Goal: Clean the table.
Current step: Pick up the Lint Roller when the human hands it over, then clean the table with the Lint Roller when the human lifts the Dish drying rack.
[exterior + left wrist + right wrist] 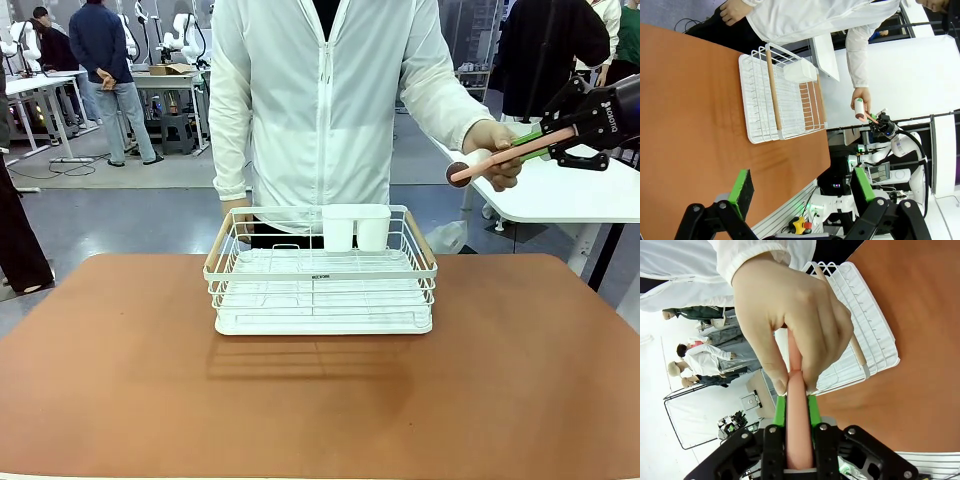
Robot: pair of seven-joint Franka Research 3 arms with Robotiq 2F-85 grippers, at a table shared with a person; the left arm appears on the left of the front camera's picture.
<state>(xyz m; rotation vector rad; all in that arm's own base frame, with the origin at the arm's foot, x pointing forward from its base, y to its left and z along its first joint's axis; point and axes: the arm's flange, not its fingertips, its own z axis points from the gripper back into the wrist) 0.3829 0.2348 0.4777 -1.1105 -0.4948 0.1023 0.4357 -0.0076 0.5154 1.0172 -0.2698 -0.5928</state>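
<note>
The reddish-brown table (300,400) has a white wire rack (320,290) at its far middle. Off the table's right side, my right gripper (558,130) is shut on the pink handle (490,162) of a tool with a dark round end. The person's hand (497,138) grips the same handle just ahead of my fingers. The right wrist view shows the handle (798,440) clamped between the green pads, with the hand (790,315) wrapped around it. My left gripper (802,187) hangs open above the table (690,125), holding nothing.
Two white cups (356,227) sit at the rack's far edge. The person in a white jacket (320,100) stands behind the rack. A white-topped table (570,195) stands at the right, beyond the brown one.
</note>
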